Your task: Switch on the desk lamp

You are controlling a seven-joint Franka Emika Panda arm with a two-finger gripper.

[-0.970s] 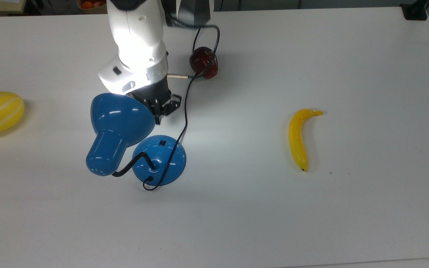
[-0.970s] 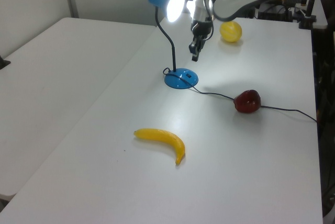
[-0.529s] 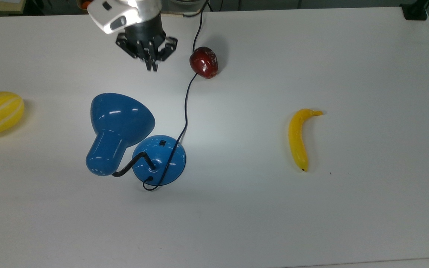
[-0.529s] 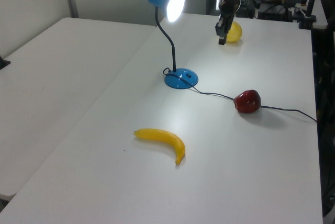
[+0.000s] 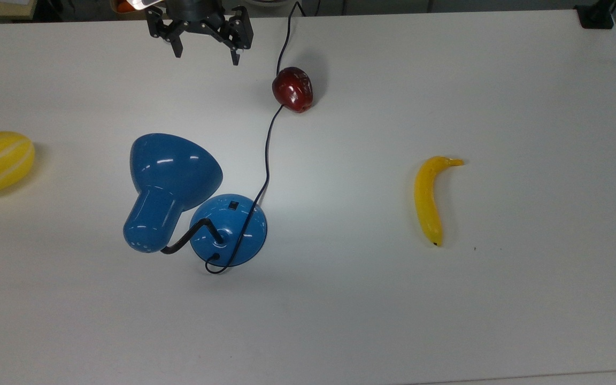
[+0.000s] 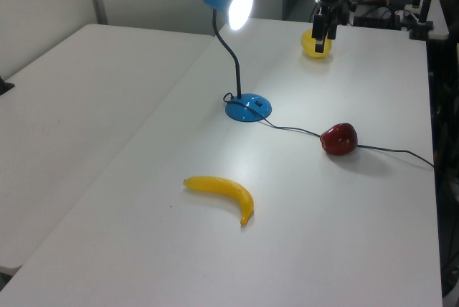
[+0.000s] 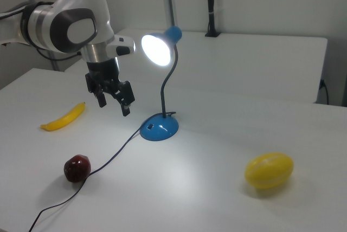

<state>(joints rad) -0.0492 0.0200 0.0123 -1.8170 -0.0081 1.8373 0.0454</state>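
The lamp [image 5: 195,206] stands mid-table, its shade glowing bright in the right view, so the job looks done. The gripper [image 5: 205,53] hangs high near the table's far edge, fingers spread and empty, well apart from the base; I'd guess it's clearing off. The cord [image 5: 267,155] trails past a red apple [image 5: 292,89].

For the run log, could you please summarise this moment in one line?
glossy blue desk lamp: lit | tool: open, empty, raised away from lamp base | task: apparently done
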